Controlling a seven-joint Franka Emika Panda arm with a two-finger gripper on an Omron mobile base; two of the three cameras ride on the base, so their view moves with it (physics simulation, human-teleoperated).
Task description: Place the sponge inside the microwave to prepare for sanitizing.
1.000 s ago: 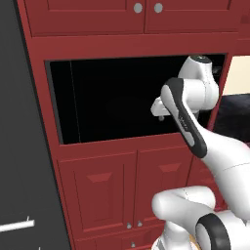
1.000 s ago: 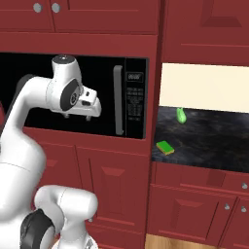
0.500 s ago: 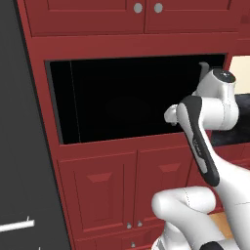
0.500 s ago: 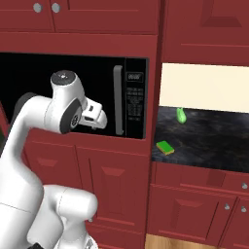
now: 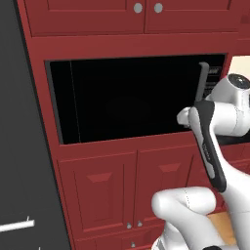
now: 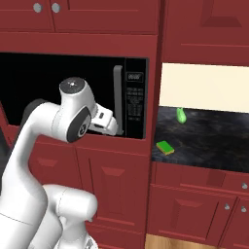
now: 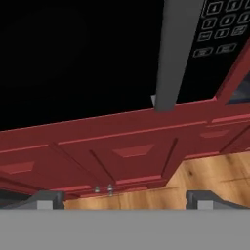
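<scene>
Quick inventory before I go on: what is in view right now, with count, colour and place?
microwave: one, black, built into the red cabinets, door shut
door handle: one, grey, upright, left of the keypad
keypad: one, black strip, right end of microwave
sponge: one, green and yellow, lying on the counter right of the microwave
small green item: one, further back on the counter
counter: one, dark speckled
cabinets: several, red, above and below
floor: wood
gripper: one, open, holding nothing, near the handle's lower end
</scene>
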